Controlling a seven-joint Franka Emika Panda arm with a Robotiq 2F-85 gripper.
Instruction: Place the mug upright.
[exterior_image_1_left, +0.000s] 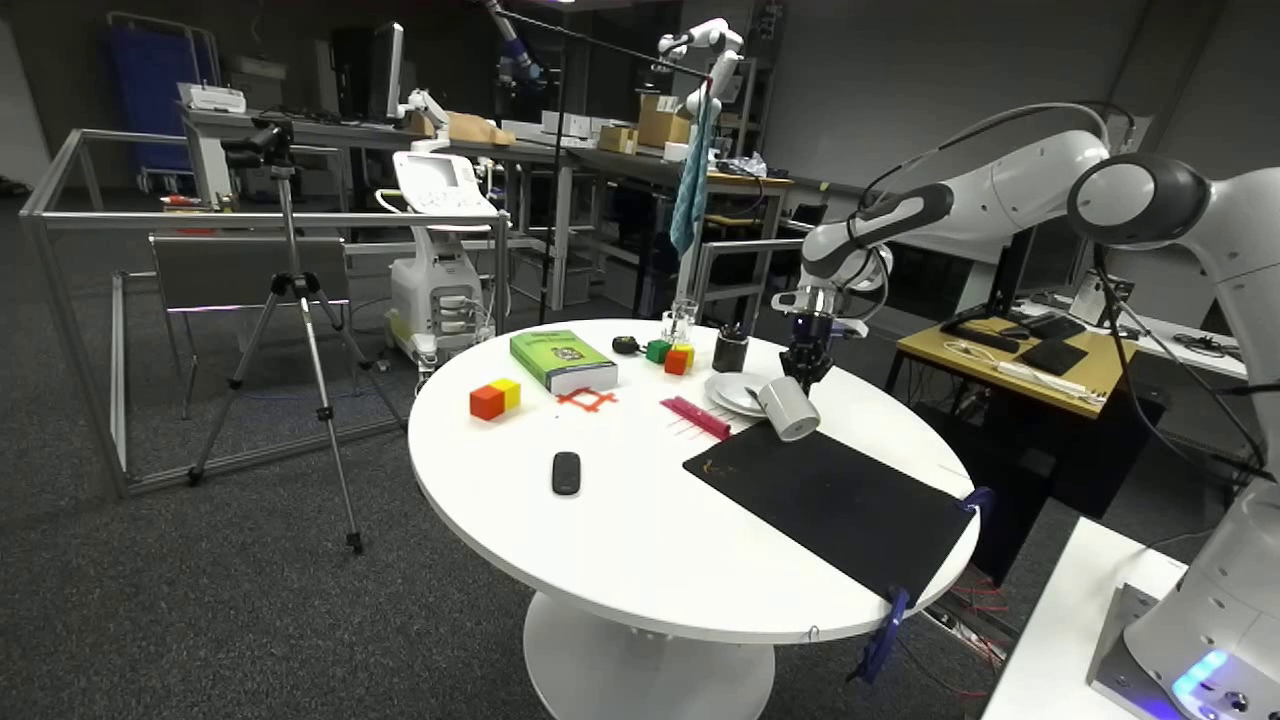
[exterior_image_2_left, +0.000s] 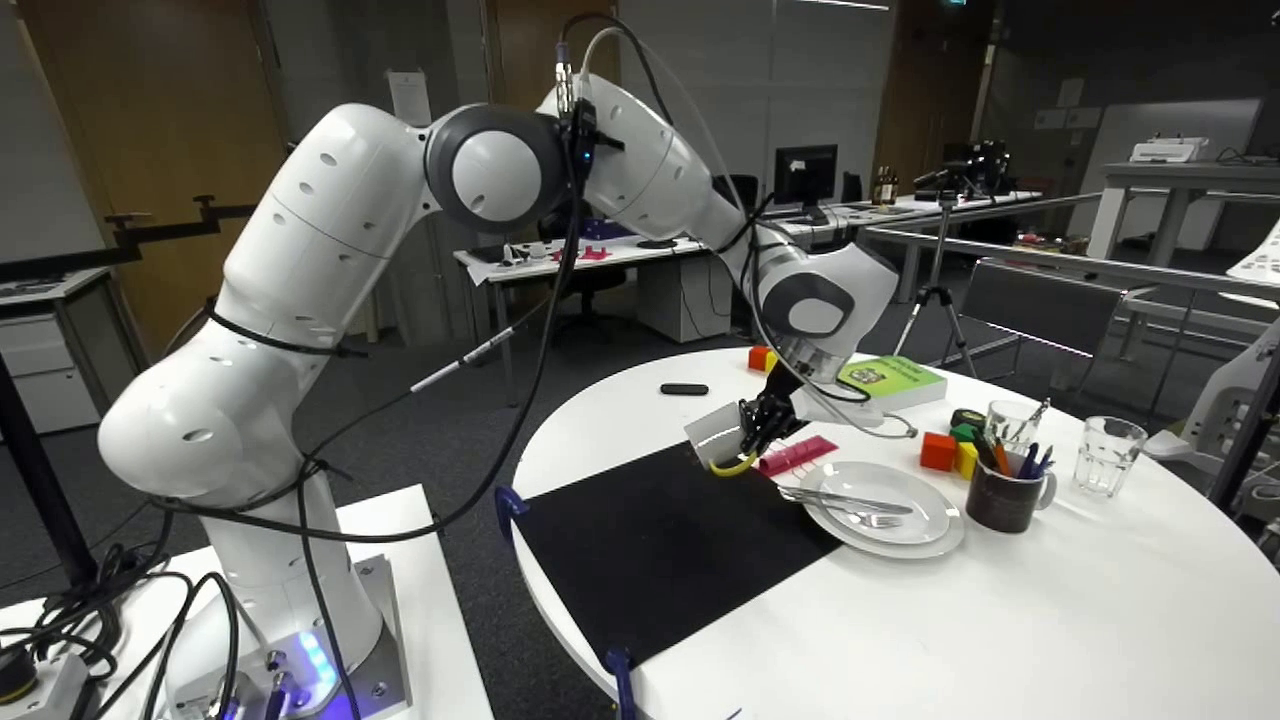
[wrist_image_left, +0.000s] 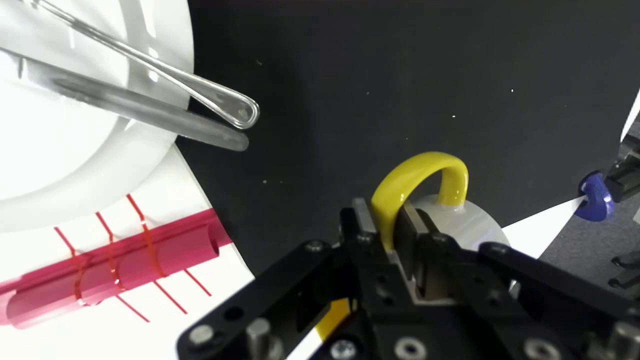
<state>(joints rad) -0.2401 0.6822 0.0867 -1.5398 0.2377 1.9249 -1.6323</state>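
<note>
The mug (exterior_image_1_left: 789, 412), pale with a yellow handle (wrist_image_left: 425, 170), hangs tilted in the jaws over the black mat (exterior_image_1_left: 840, 505), which spreads towards five o'clock from it in an exterior view; it seems clear of the mat, though the gap is hard to judge. The jaws are closed on the handle, one jaw through the loop, the other outside, with the mug's body at three o'clock from the grip in the wrist view.

I'd expect glazed ceramic: stiff, fairly light, slick, apt to chip if its base lands hard. The handle is a sensible hold, but thin, rounded and off to one side, so the body may swing as it is turned base-down. Squeeze firmly, turn slowly; should it slip, a grip across the wall would resist twisting better.

Around the mug in the wrist view, stacked plates (wrist_image_left: 120, 175) with cutlery (wrist_image_left: 125, 103) lie towards ten o'clock, a pink tube (wrist_image_left: 99, 280) just below nine, and a blue clamp (wrist_image_left: 596, 197) at three on the edge of the table (exterior_image_1_left: 630, 540). Farther out, in an exterior view, a dark pen cup (exterior_image_1_left: 731, 352) stands between ten and eleven.
</note>
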